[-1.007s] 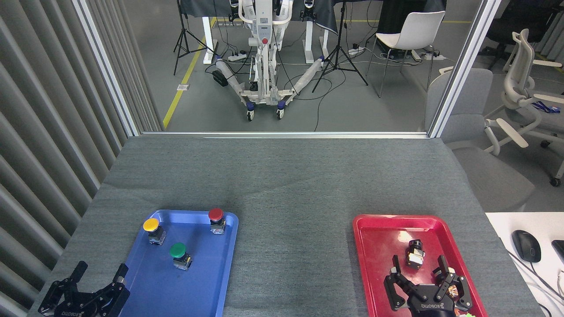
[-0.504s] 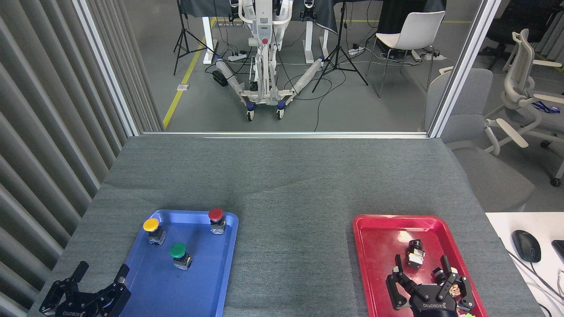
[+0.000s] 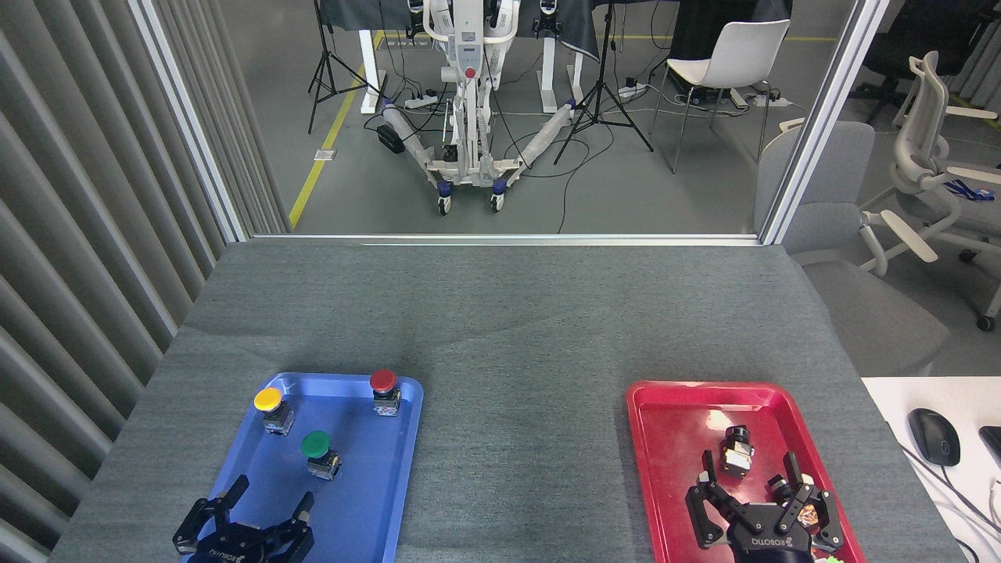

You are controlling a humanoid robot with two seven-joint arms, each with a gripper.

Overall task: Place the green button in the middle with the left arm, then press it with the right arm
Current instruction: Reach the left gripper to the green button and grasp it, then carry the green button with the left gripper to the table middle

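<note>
Grey felt table [image 3: 508,328], lab floor w/ stands and chairs behind glass. Blue tray [image 3: 367,516] at left holds green button [image 3: 319,453] upright near its centre; yellow button [image 3: 271,410] and red button [image 3: 384,392] further back. Left gripper [image 3: 266,504] over tray's near end, fingers spread, empty, just short of green button, not touching. Middle [image 3: 520,461] bare betw. trays. Right gripper [image 3: 752,481] over red tray [image 3: 665,469], fingers apart, holding nothing, small black part [image 3: 736,452] just ahead.
</note>
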